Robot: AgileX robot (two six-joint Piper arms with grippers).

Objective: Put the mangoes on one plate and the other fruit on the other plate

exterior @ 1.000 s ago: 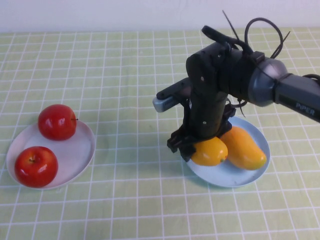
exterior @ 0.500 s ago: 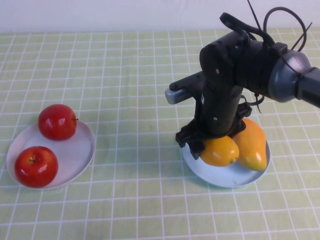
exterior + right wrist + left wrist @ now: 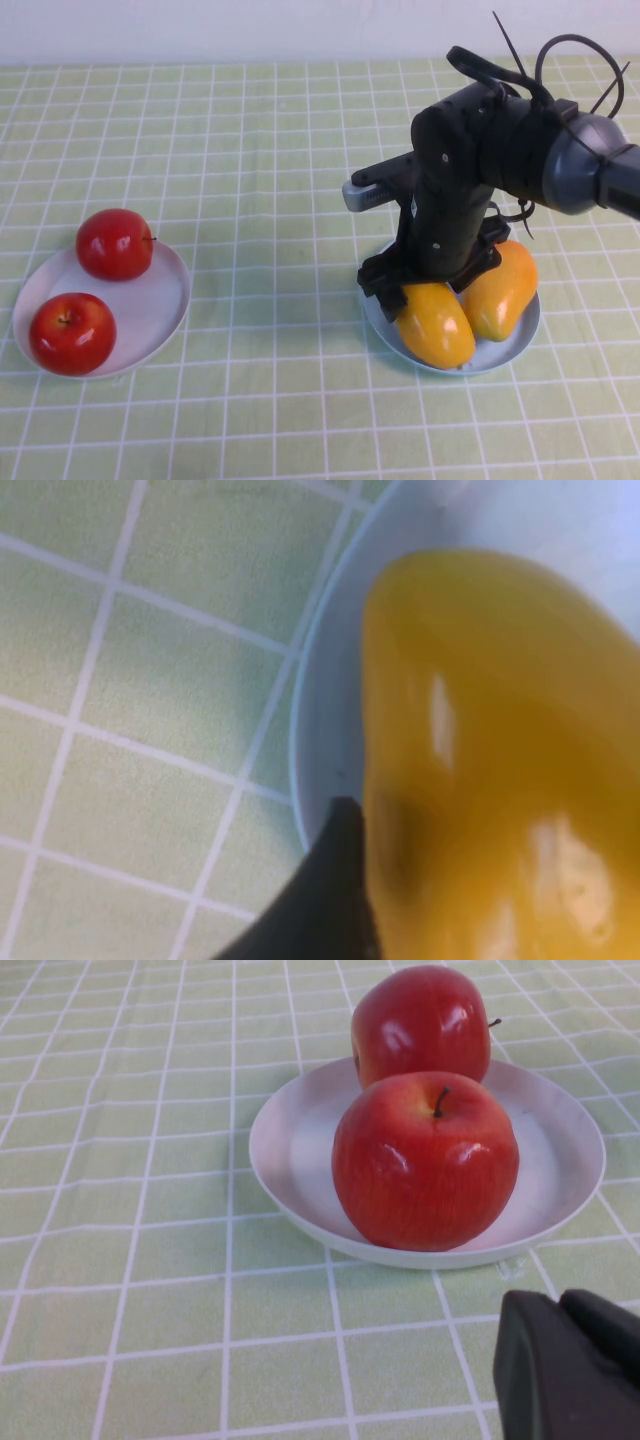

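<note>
Sorting looks nearly done: nearest the camera, the yellower mango (image 3: 436,322) lies on the blue plate (image 3: 510,344), touching the orange mango (image 3: 500,290) beside it, so both mangoes share one dish. The right gripper (image 3: 415,292) sits low over the yellow one, a finger (image 3: 318,900) at its side; whether it pinches or has let go cannot be told. Across the table, two apples (image 3: 72,332) fill the white plate (image 3: 160,300). The left gripper (image 3: 570,1365) hangs parked near that plate, apparently closed.

Staged tabletop test setup: green checked tablecloth (image 3: 250,150), plain white wall (image 3: 200,30) behind.
</note>
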